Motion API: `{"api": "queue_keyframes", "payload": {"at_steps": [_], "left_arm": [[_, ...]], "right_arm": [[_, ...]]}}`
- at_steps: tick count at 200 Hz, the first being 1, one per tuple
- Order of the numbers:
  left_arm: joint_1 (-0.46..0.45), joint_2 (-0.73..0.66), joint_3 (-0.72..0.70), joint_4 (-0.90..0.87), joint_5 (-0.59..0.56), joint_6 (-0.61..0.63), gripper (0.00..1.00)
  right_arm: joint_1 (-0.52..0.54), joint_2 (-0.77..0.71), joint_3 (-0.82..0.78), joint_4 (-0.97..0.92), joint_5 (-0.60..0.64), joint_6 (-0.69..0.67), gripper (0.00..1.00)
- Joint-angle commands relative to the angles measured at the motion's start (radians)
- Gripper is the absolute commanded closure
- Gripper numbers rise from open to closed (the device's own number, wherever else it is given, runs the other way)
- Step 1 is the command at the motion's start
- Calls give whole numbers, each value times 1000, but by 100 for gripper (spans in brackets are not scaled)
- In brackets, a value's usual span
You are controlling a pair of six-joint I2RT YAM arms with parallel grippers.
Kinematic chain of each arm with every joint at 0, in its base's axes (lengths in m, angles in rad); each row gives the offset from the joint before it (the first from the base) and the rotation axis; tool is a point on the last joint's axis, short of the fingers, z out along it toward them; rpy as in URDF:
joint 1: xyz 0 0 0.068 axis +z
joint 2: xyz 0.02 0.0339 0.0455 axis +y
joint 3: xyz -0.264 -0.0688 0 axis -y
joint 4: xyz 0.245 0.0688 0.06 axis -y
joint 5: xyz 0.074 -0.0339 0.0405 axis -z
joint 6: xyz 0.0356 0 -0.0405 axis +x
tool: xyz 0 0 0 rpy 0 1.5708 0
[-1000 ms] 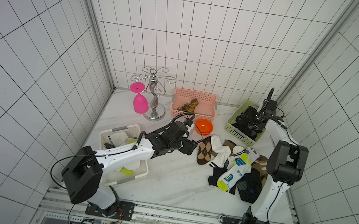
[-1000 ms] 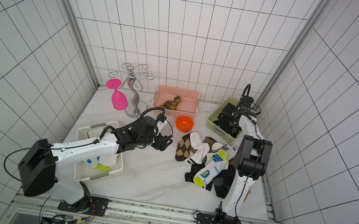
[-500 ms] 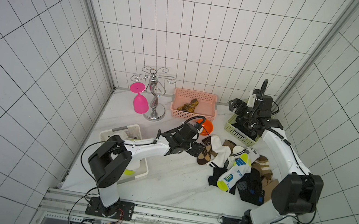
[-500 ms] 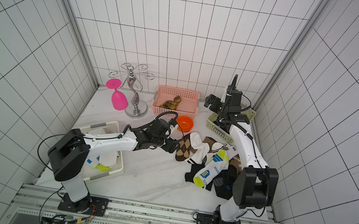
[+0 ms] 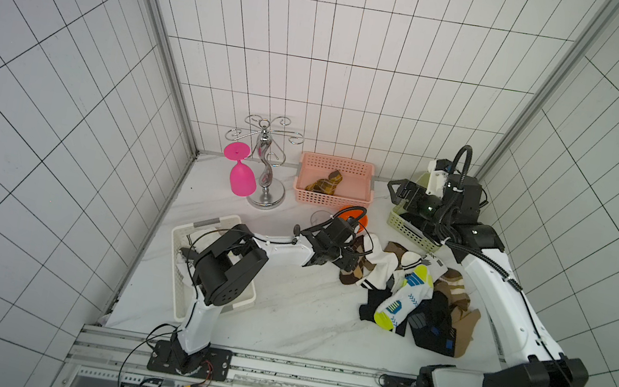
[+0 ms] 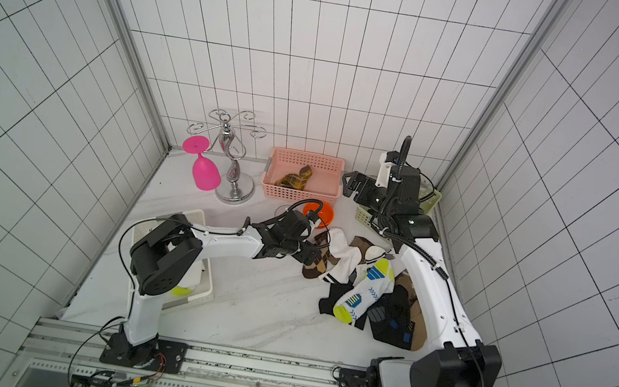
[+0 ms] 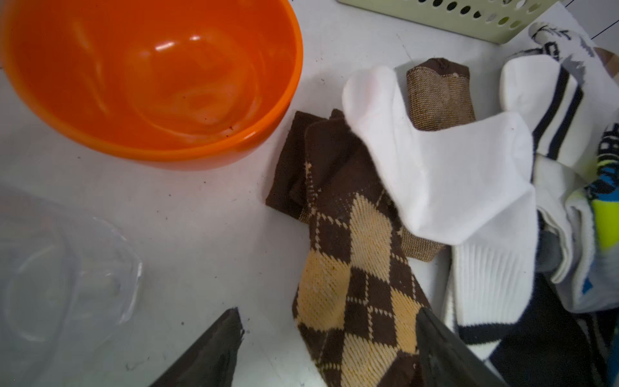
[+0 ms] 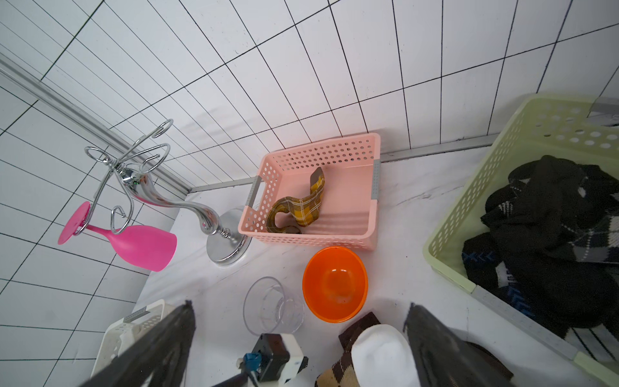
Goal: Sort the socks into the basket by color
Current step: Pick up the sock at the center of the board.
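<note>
A heap of mixed socks (image 5: 415,299) lies right of centre in both top views: white, black, brown and one with neon yellow. My left gripper (image 5: 355,258) is low at the heap's left edge, open, with its jaws either side of a brown argyle sock (image 7: 355,278) and not closed on it. A white sock (image 7: 445,174) overlaps that sock. My right gripper (image 5: 394,193) hangs open and empty, raised beside the green basket (image 5: 413,232), which holds black socks (image 8: 552,241). The pink basket (image 5: 333,202) holds a plaid sock (image 5: 325,183). The white basket (image 5: 183,235) is at the left.
An orange bowl (image 5: 355,215) and a clear cup (image 5: 320,218) stand just behind my left gripper. A chrome glass rack (image 5: 264,196) with a hanging pink glass (image 5: 241,178) is at the back left. Tiled walls close in three sides.
My left gripper has edged right from beside the heap to straddle the argyle sock. My right gripper has swung up and left, off the green basket.
</note>
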Motion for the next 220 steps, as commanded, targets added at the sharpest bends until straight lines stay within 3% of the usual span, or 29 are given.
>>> {"api": "queue_keyframes", "payload": {"at_steps": [1,37,54,102,139,220], "left_arm": [[-6,52,39,39,-34,22,18],[-8,100,53,76,-46,29,22],[-8,102,54,92,-41,32,30],[-17,47,24,117,-54,31,76],[-20,-70,-37,124,-74,48,100],[-61,-387,-118,-4,-32,158,100]], "right_arm": [[8,-16,-49,-50,-29,-17,0],[8,-20,-52,-59,-41,-30,0],[8,-26,-62,-51,-48,-26,1],[8,-35,-73,-51,-50,-28,1],[8,-37,-71,-52,-49,-30,1],[8,-38,-72,-54,-50,-30,1]]}}
